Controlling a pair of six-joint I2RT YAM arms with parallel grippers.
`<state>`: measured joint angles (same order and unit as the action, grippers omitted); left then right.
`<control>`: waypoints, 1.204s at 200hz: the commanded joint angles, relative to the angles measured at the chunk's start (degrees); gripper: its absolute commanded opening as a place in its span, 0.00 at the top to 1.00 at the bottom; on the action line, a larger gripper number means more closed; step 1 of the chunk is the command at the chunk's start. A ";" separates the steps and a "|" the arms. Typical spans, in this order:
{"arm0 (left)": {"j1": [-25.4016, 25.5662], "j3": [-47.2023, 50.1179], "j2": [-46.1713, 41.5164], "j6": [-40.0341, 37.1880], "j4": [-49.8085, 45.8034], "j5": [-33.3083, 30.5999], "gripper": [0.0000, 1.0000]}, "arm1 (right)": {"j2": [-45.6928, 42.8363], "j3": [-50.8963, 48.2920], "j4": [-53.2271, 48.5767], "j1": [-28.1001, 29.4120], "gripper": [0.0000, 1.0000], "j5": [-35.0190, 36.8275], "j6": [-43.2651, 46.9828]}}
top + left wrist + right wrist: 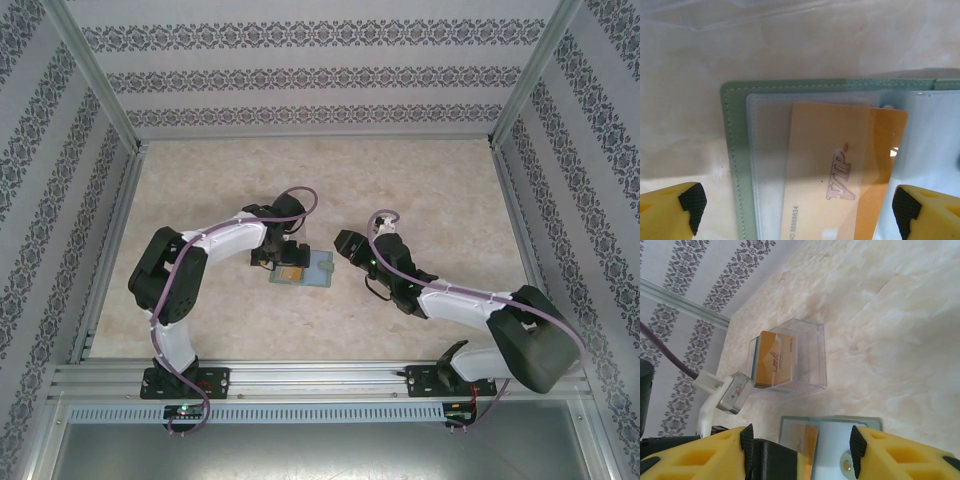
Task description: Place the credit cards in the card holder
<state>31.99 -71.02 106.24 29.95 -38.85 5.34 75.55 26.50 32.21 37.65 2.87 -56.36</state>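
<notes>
The sage-green card holder lies open on the table, also seen at its rim and from above. An orange credit card marked VIP sits partly under its clear sleeve, with its right edge sticking out. My left gripper hangs open just over this card, its pads on either side and apart from it. My right gripper is open at the holder's right side. More orange cards stand in a clear box.
The clear plastic box stands on the marble-patterned table just beyond the card holder. Patterned walls and metal frame rails enclose the workspace. The left arm's wrist camera hangs between the box and the holder.
</notes>
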 commanded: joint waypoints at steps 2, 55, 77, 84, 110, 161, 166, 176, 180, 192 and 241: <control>0.97 -1.46 1.06 -0.86 -2.75 0.23 0.03 | -1.95 0.80 -5.67 0.43 0.44 3.09 4.63; 1.24 -2.01 2.73 -1.03 -3.03 0.62 0.02 | -2.41 -0.80 -5.23 1.08 0.43 4.23 3.55; 1.24 -1.94 3.92 -1.29 -3.29 -0.11 0.06 | -3.14 -0.78 -5.68 1.26 0.43 4.31 3.48; 1.24 -1.93 4.50 -1.30 -3.25 0.08 0.08 | -3.43 -0.78 -5.82 1.45 0.43 4.66 3.83; 1.24 -2.76 5.05 -0.83 -3.90 -0.20 0.16 | -3.99 -0.20 -6.84 1.47 0.42 5.16 4.55; 1.15 -1.67 2.95 -0.34 -3.49 -0.82 0.25 | -3.24 0.36 -6.90 1.68 0.42 4.68 4.50; 1.15 -1.47 2.68 -0.23 -3.29 -0.86 0.25 | -3.22 0.39 -6.89 1.73 0.42 4.68 4.58; 1.15 -1.20 2.36 -0.16 -3.08 -1.28 0.25 | -3.13 0.39 -6.90 1.91 0.42 4.84 4.86; 1.10 -1.18 2.21 -0.16 -3.13 -1.62 0.24 | -3.13 0.34 -6.94 1.90 0.42 4.97 4.90; 1.06 -1.65 2.09 -0.01 -4.03 -2.85 0.23 | -3.04 0.45 -6.90 2.00 0.42 4.96 4.94; 0.71 -1.92 2.17 0.19 -4.57 -6.11 0.25 | -4.02 1.73 -8.31 3.75 0.42 6.71 8.87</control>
<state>32.29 -72.99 109.40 29.80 -40.95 2.44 72.38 26.48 24.99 40.05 7.03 -51.07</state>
